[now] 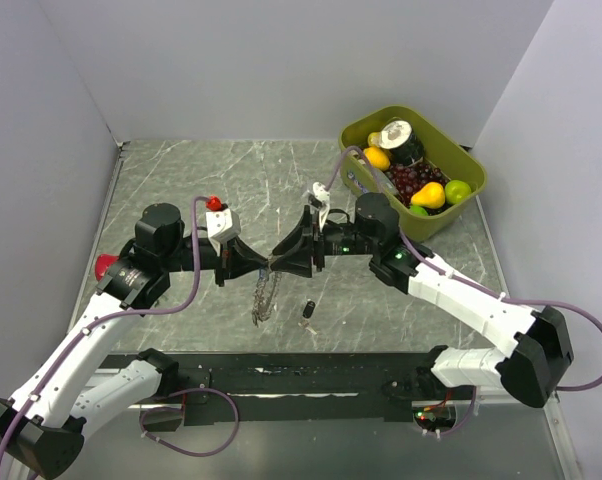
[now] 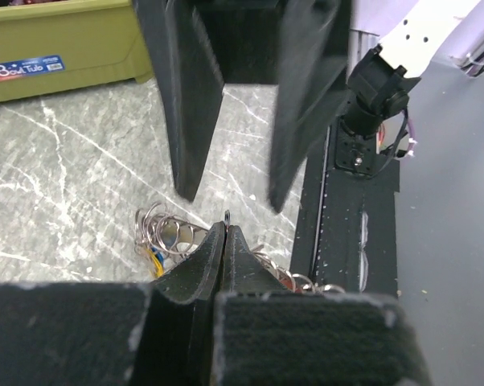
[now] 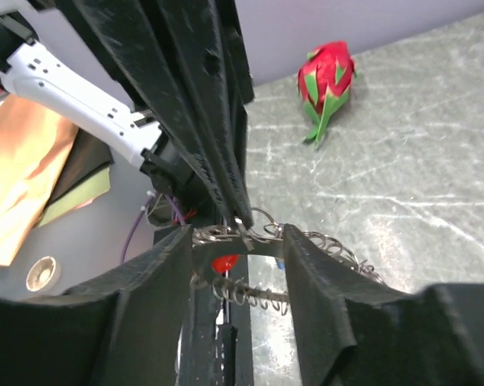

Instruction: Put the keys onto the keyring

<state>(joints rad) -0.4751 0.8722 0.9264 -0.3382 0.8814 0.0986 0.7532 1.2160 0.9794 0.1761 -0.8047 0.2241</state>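
The keyring [image 1: 266, 297], a coiled grey metal ring, hangs above the table between the two arms. My left gripper [image 2: 226, 228] is shut on the ring's top wire, which shows just past its tips. My right gripper [image 3: 238, 240] faces it with its jaws apart, straddling the same stretch of keyring [image 3: 250, 293]; both its fingers [image 2: 192, 104] stand clear of the left tips. A red key head [image 3: 224, 263] hangs on the ring below the grip. One black-headed key [image 1: 307, 313] lies loose on the table to the right of the hanging ring.
A green bin [image 1: 471, 170] of toy fruit stands at the back right. A red dragon-fruit toy [image 3: 326, 76] lies on the marble table at the left, by the left arm. A small red object [image 1: 214, 203] sits behind the left wrist. A black strip [image 1: 311, 375] runs along the near edge.
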